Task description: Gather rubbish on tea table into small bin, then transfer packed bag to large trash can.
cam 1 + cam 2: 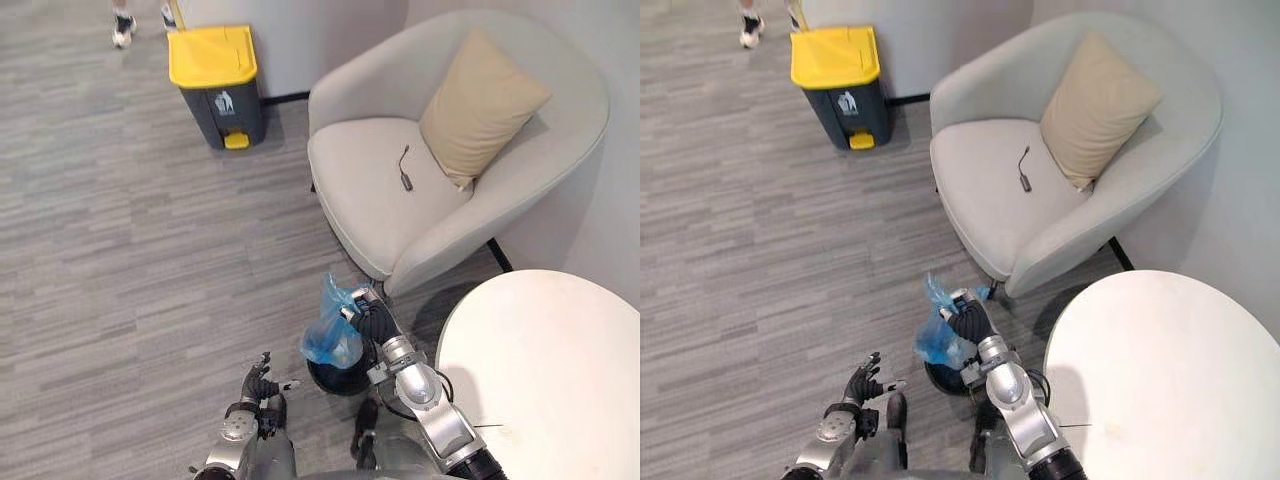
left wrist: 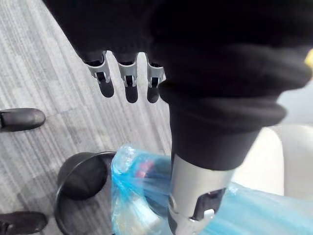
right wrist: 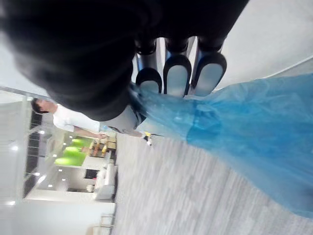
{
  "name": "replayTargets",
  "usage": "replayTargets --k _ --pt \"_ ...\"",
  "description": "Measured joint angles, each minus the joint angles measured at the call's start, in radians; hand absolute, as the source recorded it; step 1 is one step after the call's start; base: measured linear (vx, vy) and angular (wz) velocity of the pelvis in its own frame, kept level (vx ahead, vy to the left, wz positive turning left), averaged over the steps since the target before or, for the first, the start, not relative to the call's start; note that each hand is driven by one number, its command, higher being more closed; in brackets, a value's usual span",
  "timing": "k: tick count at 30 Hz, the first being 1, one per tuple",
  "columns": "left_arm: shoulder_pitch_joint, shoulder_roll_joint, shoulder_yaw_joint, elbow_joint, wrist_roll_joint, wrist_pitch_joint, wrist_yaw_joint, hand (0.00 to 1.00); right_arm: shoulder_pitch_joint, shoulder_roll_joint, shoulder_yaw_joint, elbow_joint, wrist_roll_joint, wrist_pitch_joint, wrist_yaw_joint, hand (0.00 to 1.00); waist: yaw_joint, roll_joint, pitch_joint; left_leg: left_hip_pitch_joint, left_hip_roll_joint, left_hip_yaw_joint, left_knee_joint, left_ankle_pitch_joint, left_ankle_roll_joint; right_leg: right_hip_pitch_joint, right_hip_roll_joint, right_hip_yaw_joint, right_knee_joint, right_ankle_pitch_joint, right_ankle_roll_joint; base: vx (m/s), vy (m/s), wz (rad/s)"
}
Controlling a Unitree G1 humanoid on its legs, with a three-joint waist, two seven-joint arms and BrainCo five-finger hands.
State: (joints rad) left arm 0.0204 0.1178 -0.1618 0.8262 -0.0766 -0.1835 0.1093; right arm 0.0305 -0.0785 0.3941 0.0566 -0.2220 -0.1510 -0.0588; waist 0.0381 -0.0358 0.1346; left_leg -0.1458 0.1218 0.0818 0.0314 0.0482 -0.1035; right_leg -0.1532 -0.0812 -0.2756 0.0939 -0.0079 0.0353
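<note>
Nearest us, our left hand [image 1: 262, 385] hangs idle, fingers loose and empty. Just beyond, our right hand [image 1: 372, 322] grips the blue bag [image 1: 328, 342] by its gathered neck over the small black bin [image 1: 338, 381] beside the armchair [image 1: 540, 370], so nothing spills. Far across the floor [image 1: 120, 250] stands the yellow-lidded trash can [image 1: 215, 85], its likely destination.

The small round black bin [image 1: 332, 379] is mostly hidden behind the translucent blue plastic bag [image 1: 330, 338], its contents too blurred to tell. The round white tabletop [image 1: 540, 370] runs off the right and lower edges. A small dark object [image 1: 405, 178] on the pale grey armchair [image 1: 365, 200] is too small to identify.
</note>
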Motion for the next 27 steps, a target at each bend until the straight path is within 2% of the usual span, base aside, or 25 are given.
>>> replayTargets --k 3,9,13,21,27 --pt "0.026 0.011 -0.005 -0.047 0.010 -0.002 -0.001 0.00 -0.001 -0.013 0.006 0.001 0.053 -0.001 0.024 1.00 0.001 0.014 -0.024 0.043 -0.002 -0.001 -0.032 0.003 0.004 0.055 0.012 0.001 -0.063 0.029 0.003 0.01 0.021 -0.01" --pt "0.115 0.047 -0.024 -0.280 0.012 -0.013 -0.002 0.00 -0.006 -0.040 0.010 0.008 0.201 -0.001 0.072 1.00 0.005 0.015 -0.046 0.076 -0.004 -0.003 -0.065 0.013 0.013 0.104 0.025 0.005 -0.139 0.073 0.003 -0.04 0.022 -0.02" --pt "0.145 0.053 -0.023 -0.391 0.017 -0.024 -0.001 0.00 -0.024 -0.074 0.026 0.011 0.261 -0.001 0.087 1.00 0.006 0.022 -0.054 0.088 -0.010 -0.017 -0.069 0.015 0.014 0.134 0.027 0.002 -0.175 0.091 0.001 -0.03 0.018 0.03" --pt "0.153 0.052 -0.026 -0.519 0.139 -0.059 0.012 0.00 -0.105 -0.118 0.057 0.011 0.333 -0.001 0.105 1.00 0.012 0.034 -0.067 0.088 -0.008 -0.029 -0.069 0.015 0.014 0.133 0.030 0.004 -0.166 0.091 0.001 0.00 0.000 0.00" --pt "0.144 0.060 -0.043 -0.594 0.229 -0.073 0.028 0.00 -0.160 -0.129 0.059 0.052 0.371 -0.002 0.105 1.00 0.031 0.033 -0.077 0.092 -0.006 -0.033 -0.066 0.015 0.014 0.137 0.033 0.007 -0.162 0.090 -0.001 0.00 0.002 0.01"
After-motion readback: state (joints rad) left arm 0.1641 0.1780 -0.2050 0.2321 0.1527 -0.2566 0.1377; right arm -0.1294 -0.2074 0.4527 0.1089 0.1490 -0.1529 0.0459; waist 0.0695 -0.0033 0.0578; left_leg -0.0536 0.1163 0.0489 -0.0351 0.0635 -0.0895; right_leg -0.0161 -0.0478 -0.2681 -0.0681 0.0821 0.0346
